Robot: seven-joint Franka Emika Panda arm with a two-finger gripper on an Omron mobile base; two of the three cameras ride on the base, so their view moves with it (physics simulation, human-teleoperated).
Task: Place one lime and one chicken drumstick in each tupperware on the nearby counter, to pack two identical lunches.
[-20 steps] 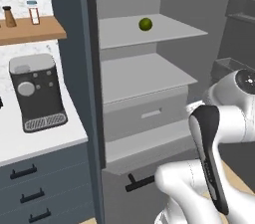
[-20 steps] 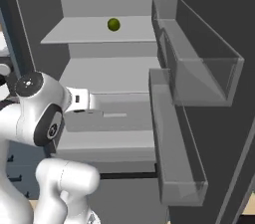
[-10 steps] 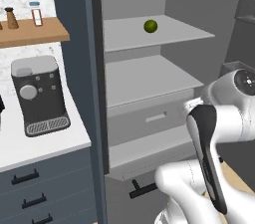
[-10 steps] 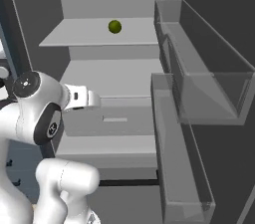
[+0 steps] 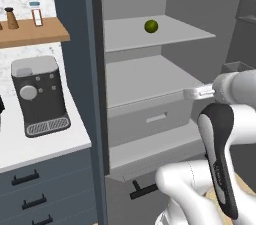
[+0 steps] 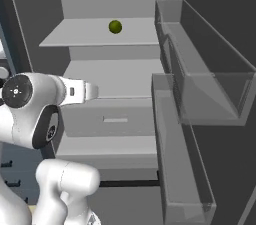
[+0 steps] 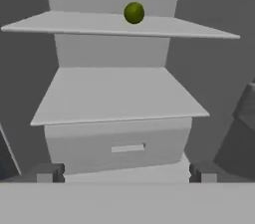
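While the fridge stood open, this was the scene:
Writing: none could be read anywhere; the coffee machine (image 5: 39, 96) carried no legible brand, and the two small shakers (image 5: 35, 14) on the wooden shelf (image 5: 30, 34) were too small for any label to be made out.
Lime (image 5: 151, 26): small, round, glossy green, one only, alone on the top shelf (image 5: 160, 34) of the fridge (toward the back, about midway across).
Lime from the hand: it (image 7: 134, 12) sat high in that view, above the middle shelf (image 7: 119, 93) and the drawer (image 7: 117, 146).
Lime from the right: it (image 6: 115, 26) lay left of the clear door bins (image 6: 210, 84).
Gripper (image 7: 127, 173): fingers spread wide at the bottom corners, nothing between them, well short of the fruit.
Arm: it reached level toward the fridge, in front of the drawer.
Counter (image 5: 45, 144): white, left of the fridge, over dark drawers with black bar handles; the coffee machine stood on it.
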